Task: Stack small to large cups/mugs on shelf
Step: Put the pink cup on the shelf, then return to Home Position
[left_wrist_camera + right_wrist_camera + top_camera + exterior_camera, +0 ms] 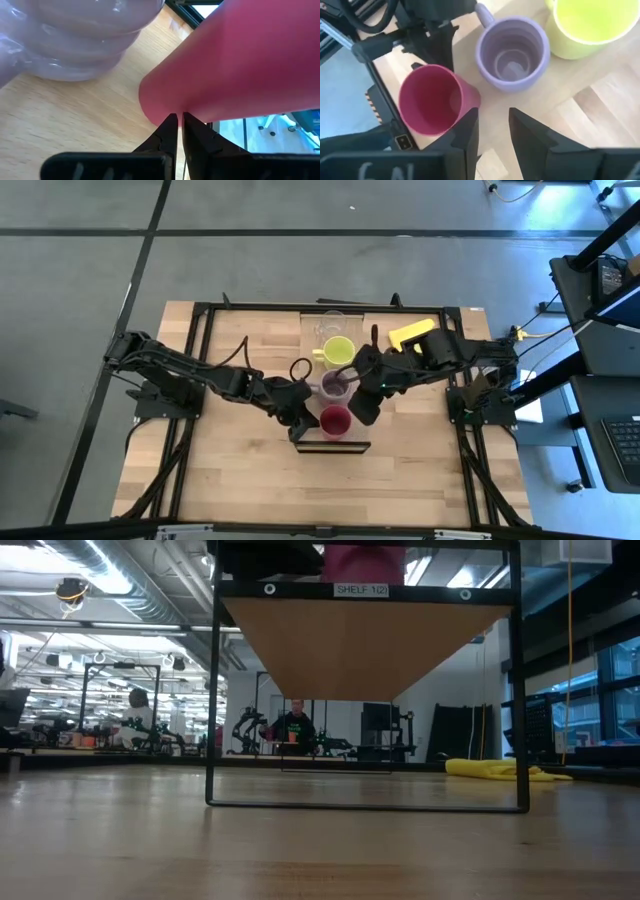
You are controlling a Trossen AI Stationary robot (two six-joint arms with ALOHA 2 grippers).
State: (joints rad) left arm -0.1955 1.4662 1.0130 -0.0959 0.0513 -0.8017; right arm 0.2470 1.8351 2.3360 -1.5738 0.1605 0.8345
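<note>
From the high view, four cups stand in a row on the shelf [312, 330]: the clear glass cup [333, 325] at the far end, then the yellow-green mug [338, 350], the purple mug [333, 385], and the red cup [335, 419] nearest the shelf's dark front edge. The left hand [300, 423] sits just beside the red cup, the right hand [362, 405] on the cup's other side, near the purple mug. Both arms hide their fingers here. A yellow cloth [411, 333] lies on the desk [230, 470] beyond the right arm.

The low view shows what no other does: the shelf stands raised on a dark frame [212, 690], labelled, with the red cup's [362, 562] base peeking above its plank. The left hand's dark fingers appear at the top edge, just left of the cup.

In the left wrist view the left hand's [177, 120] fingers are pressed almost together, tips touching the red cup's [240, 65] wall without holding it; the purple mug [75, 40] stands behind.

The right wrist view looks down into the red cup [431, 100] and purple mug [512, 52], the right hand [492, 127] spread above the gap beside them.

I judge the ordering nearly finished; next comes nudging the red cup into line, calling for a gentle push so it does not tip off the end.
</note>
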